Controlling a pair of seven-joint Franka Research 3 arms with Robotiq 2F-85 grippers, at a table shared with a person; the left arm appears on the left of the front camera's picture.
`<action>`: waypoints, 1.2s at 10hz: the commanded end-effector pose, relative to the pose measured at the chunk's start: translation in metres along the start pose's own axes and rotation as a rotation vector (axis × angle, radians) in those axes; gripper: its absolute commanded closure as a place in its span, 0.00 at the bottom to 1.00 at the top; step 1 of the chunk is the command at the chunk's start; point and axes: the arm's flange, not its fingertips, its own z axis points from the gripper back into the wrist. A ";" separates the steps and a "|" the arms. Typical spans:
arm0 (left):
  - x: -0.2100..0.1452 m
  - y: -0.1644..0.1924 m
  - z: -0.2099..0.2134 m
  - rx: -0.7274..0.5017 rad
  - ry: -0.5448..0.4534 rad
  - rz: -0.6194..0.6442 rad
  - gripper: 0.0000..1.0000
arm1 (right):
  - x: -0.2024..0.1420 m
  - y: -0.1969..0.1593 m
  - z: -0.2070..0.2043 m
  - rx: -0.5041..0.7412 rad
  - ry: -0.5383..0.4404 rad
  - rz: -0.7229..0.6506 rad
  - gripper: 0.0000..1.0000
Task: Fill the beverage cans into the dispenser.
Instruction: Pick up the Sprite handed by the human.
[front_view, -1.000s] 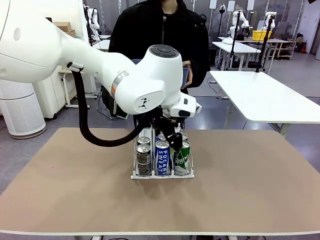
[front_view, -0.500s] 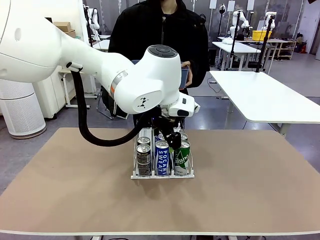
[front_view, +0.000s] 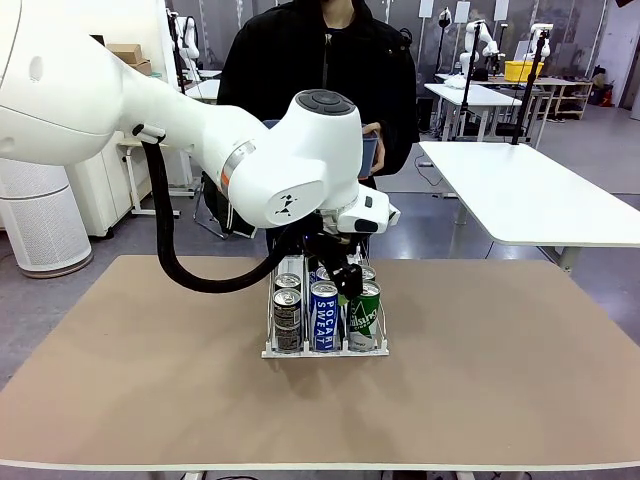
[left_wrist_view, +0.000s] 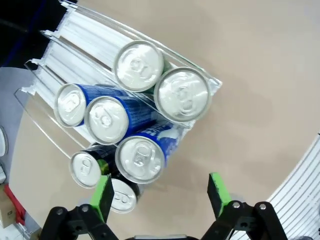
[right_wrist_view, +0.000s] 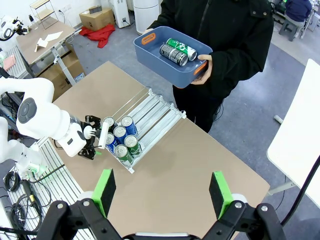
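The dispenser (front_view: 325, 350) at the middle of the table (front_view: 150, 380) holds seven beverage cans (left_wrist_view: 140, 157) at its near end, the person's (right_wrist_view: 225, 30) blue tub (right_wrist_view: 150, 50) at the far side carries two more to load, and the left gripper (left_wrist_view: 160, 192) above the rack and the raised right gripper (right_wrist_view: 162, 192) are both spread and empty.

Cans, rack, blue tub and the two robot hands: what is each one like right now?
dispenser: on the table, back of its lanes bare.
cans in the dispenser: seven, upright, packed at the front.
blue tub: held up by the person.
cans in the tub: two, lying on their sides.
left gripper: open, empty, above the front cans.
right gripper: open, empty, high over the table.
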 end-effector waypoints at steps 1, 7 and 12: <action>-0.034 -0.003 0.025 -0.114 -0.049 0.011 0.00 | 0.000 0.001 -0.002 0.004 -0.006 -0.006 0.00; -0.083 0.055 0.115 -0.230 -0.086 -0.092 0.00 | 0.000 0.001 -0.002 0.004 -0.006 -0.006 0.00; -0.157 0.141 0.197 -0.351 -0.318 -0.142 0.00 | 0.000 0.001 -0.002 0.004 -0.006 -0.006 0.00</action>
